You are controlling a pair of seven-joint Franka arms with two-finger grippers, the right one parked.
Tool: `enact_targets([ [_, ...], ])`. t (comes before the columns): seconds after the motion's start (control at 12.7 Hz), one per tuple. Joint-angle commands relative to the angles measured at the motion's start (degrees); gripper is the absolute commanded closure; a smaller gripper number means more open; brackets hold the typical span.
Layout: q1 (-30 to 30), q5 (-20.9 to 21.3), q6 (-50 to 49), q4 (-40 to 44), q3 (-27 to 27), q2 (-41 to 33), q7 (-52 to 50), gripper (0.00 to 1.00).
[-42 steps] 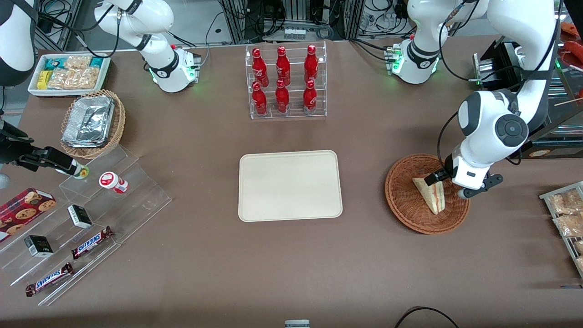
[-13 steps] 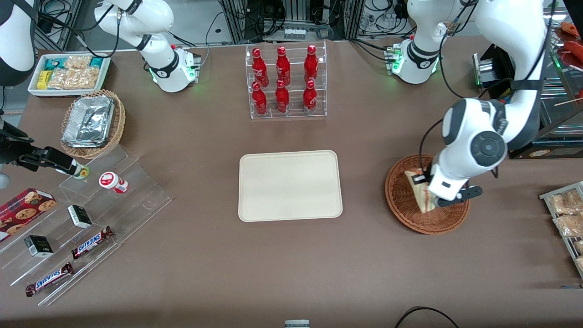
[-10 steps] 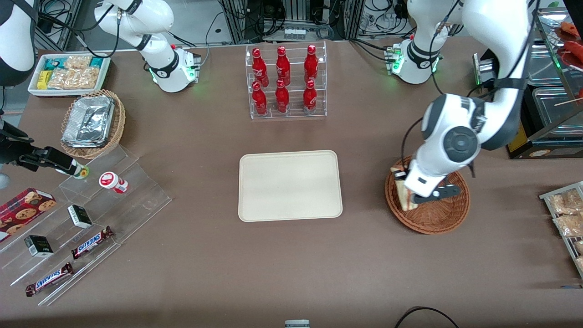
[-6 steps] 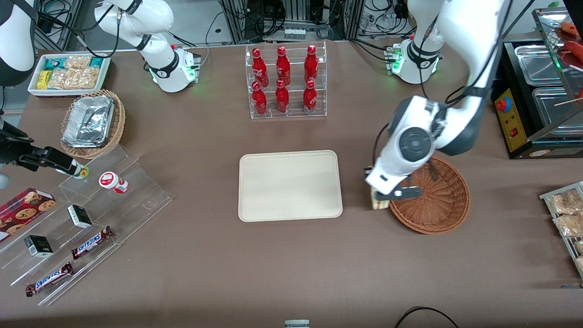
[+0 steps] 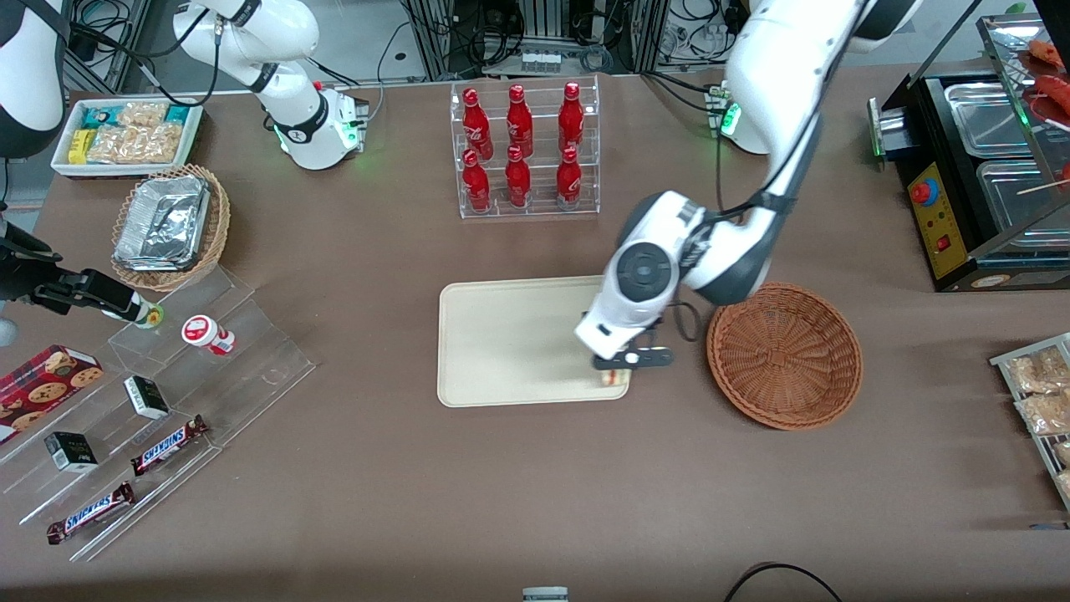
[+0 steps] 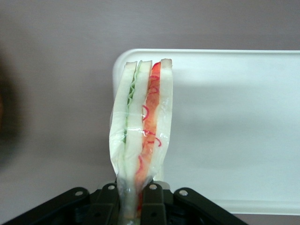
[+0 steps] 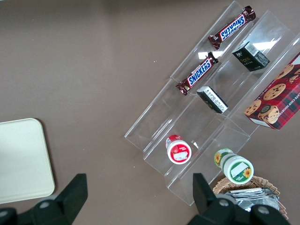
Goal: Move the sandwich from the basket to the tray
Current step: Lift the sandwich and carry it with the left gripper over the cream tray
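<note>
My left gripper (image 5: 617,369) is shut on the sandwich (image 6: 142,133), a plastic-wrapped wedge of white bread with green and red filling. It holds the sandwich above the corner of the cream tray (image 5: 510,343) nearest the front camera and the basket. In the front view only a small bit of the sandwich (image 5: 613,378) shows under the gripper. The tray's corner also shows in the left wrist view (image 6: 234,122). The reddish-brown wicker basket (image 5: 784,355) stands empty beside the tray, toward the working arm's end of the table.
A clear rack of red bottles (image 5: 524,146) stands farther from the front camera than the tray. A tan basket of foil containers (image 5: 170,224), a white bin of snacks (image 5: 125,134) and a clear stepped display (image 5: 159,401) lie toward the parked arm's end. A black appliance (image 5: 970,176) and snack packets (image 5: 1041,401) lie toward the working arm's end.
The gripper has lifted the sandwich out of the basket and carried it sideways to above the tray's corner. The basket now holds nothing.
</note>
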Motion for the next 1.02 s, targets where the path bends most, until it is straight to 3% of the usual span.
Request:
enact_targets([
  [0.0,-3.9,-0.9,-0.5,10.7,0.7,7.7,-5.0,1.0],
  [0.47,-10.6,-0.9,-0.6,21.7,0.7,16.5,-13.5,1.0],
  [0.94,-11.4,-1.0,-2.2,21.9,0.7,17.0,-13.9,1.0],
])
